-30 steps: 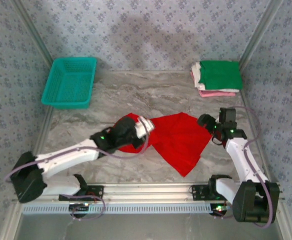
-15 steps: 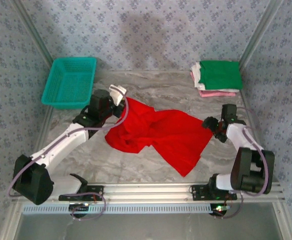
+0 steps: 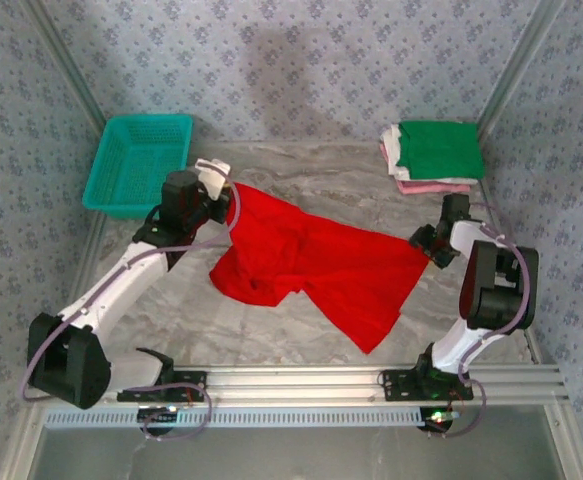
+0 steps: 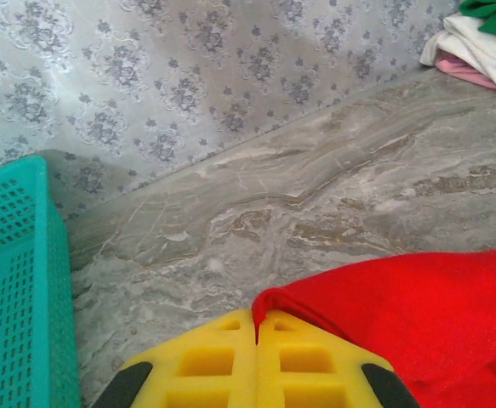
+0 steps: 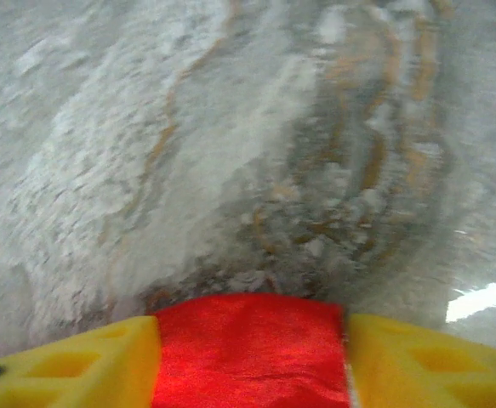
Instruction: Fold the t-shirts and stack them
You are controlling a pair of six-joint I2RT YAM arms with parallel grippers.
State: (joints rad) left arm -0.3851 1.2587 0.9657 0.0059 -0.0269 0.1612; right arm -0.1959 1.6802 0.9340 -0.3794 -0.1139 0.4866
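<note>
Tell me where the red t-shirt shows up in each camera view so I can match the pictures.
Top external: the red t-shirt lies spread across the middle of the marbled tabletop.
Left wrist: lower right corner, its edge pinched in the shut left claw.
Right wrist: bottom centre, between the yellow fingers of the right claw.
Shared landmark: the marbled tabletop, beneath the shirt in all three.

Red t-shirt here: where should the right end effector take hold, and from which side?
Its right-hand edge, approached from the right and low over the table: the red t-shirt lies thin and flat there, nearest the right end effector, and the left end effector pinches the opposite far-left corner, so the cloth could probably be stretched between them.
</note>
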